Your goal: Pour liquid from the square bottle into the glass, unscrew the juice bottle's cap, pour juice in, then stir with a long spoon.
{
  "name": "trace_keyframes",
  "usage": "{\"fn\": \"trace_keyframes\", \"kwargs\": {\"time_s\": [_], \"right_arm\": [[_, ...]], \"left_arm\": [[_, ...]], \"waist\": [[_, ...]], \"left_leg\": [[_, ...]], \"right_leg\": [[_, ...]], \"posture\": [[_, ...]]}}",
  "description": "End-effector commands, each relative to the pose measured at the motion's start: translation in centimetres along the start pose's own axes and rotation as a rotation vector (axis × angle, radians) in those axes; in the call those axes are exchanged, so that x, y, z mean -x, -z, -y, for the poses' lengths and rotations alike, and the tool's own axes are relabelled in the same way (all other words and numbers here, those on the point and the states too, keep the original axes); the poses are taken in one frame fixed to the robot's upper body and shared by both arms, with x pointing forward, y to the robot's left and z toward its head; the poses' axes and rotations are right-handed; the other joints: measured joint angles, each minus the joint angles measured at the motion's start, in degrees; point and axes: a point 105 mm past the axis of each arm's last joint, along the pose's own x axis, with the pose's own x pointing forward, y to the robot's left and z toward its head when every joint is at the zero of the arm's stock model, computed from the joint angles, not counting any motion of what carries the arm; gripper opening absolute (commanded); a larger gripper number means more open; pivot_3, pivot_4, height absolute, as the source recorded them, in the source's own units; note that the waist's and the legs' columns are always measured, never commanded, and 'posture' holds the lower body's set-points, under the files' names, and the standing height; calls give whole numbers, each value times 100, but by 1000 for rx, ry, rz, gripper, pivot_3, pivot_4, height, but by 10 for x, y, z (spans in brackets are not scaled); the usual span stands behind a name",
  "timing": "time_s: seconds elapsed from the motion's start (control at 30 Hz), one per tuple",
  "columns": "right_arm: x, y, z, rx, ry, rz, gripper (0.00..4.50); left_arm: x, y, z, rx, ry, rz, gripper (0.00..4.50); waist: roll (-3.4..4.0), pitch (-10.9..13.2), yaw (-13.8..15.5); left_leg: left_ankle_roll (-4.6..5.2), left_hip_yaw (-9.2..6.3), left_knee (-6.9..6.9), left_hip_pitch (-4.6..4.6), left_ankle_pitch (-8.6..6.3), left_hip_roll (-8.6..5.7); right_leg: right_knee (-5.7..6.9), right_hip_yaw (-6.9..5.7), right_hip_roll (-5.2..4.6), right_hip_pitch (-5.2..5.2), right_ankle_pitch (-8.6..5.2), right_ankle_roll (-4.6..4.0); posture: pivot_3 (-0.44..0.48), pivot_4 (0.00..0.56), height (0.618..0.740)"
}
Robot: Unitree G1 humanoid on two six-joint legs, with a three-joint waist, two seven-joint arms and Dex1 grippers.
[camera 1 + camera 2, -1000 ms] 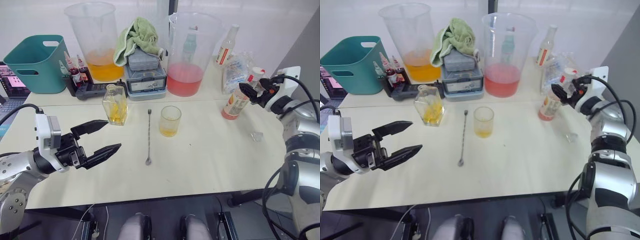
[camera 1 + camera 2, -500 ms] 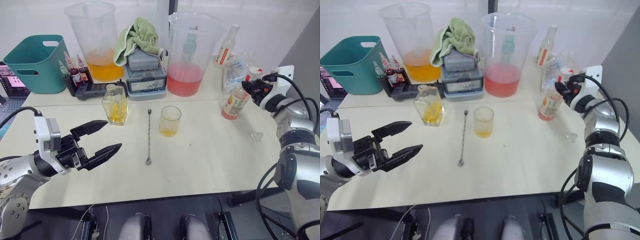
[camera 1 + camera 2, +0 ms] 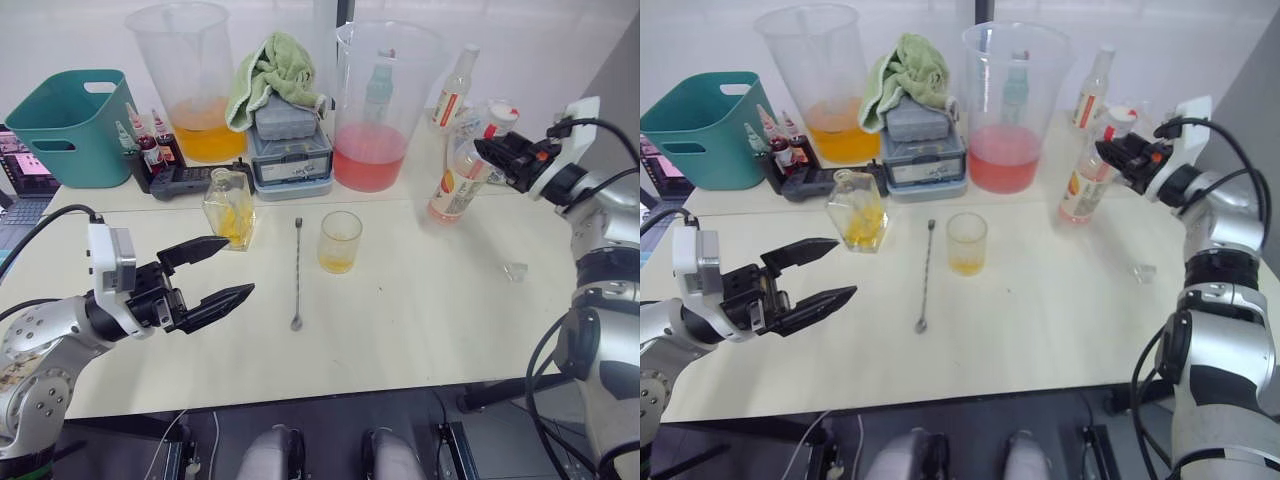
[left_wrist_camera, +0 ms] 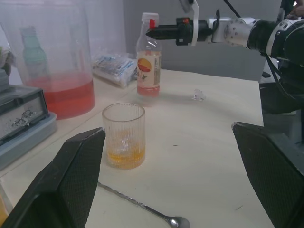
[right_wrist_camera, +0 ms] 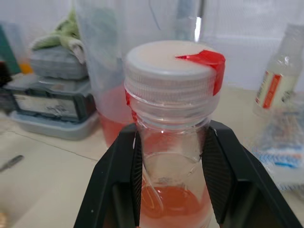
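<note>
Black-fingered left tool gapes empty, with the square bottle, long spoon and glass ahead of it. Right tool clamps the juice bottle below its cap, lifting and moving it.

Juice bottle — white cap, red tab; ribbed glass holds amber liquid.
</note>
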Motion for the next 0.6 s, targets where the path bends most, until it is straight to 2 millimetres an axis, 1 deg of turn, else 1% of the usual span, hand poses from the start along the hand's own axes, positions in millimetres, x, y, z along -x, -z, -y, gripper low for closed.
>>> {"fn": "trace_keyframes", "kwargs": {"time_s": [0.03,0.1,0.17,0.27,0.37,0.43,0.53,0.6], "right_arm": [[12,-27,-37,49,-208,16,1252],[20,-30,-61,36,-305,-5,1252],[25,-33,-77,25,-347,-14,1252],[30,-34,-94,3,-384,-20,1252],[37,-28,-126,0,-470,-37,1252],[38,-29,-144,-14,-512,-10,1251],[37,-30,-159,-38,-533,18,1251],[33,-18,-172,-53,-539,18,1251]], "left_arm": [[-4,0,-2,-24,42,-18,4500],[-7,1,-4,-13,70,-16,4500],[-9,1,-6,-7,88,-15,4500],[-11,2,-8,-3,106,-15,4500],[-15,3,-8,1,143,-12,4500],[-16,3,-8,0,157,-16,4500],[-16,4,-9,-1,162,-17,4500],[-14,5,-8,10,168,-21,4500]], "waist": [[0,0,33],[0,0,49],[1,0,45],[1,1,42],[0,0,65],[0,0,94],[-1,0,107],[-2,-1,122]], "left_leg": [[0,-1,-1,0,0,0],[1,0,-1,-1,0,-1],[1,1,-1,-4,0,0],[0,3,-1,-5,0,0],[0,3,-1,-4,-1,0],[0,-2,-1,-4,-1,0],[1,0,0,-5,-1,-1],[1,0,1,-5,-1,-1]], "right_leg": [[-1,-1,0,1,0,0],[-2,0,-1,0,0,0],[0,0,-2,-7,0,0],[-2,0,-3,-7,0,0],[-4,-1,-3,-7,0,0],[-2,-4,-3,-5,0,0],[-4,-1,-4,-7,0,0],[-4,-2,-3,-5,0,0]], "posture": [[0,150,739],[0,150,739],[0,150,739],[0,150,739],[0,150,739],[0,150,739],[0,150,739],[0,150,739]]}}
